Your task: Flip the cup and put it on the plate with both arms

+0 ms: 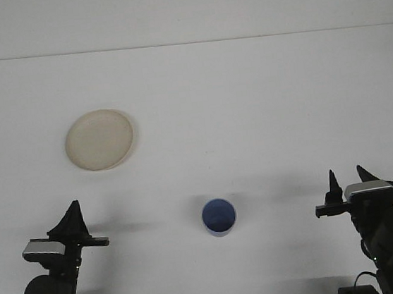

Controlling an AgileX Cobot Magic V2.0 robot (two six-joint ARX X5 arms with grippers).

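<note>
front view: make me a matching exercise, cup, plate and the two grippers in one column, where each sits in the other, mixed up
Things:
1. cup
2. plate
3. left gripper
4. right gripper

Places:
A. bottom right corner, fingers spread
B. upper left of the table
C. low centre, mouth up, showing blue inside
D. bottom left corner, fingers together in one point

Pairs: 1-C, 2-B, 3-D, 4-A
</note>
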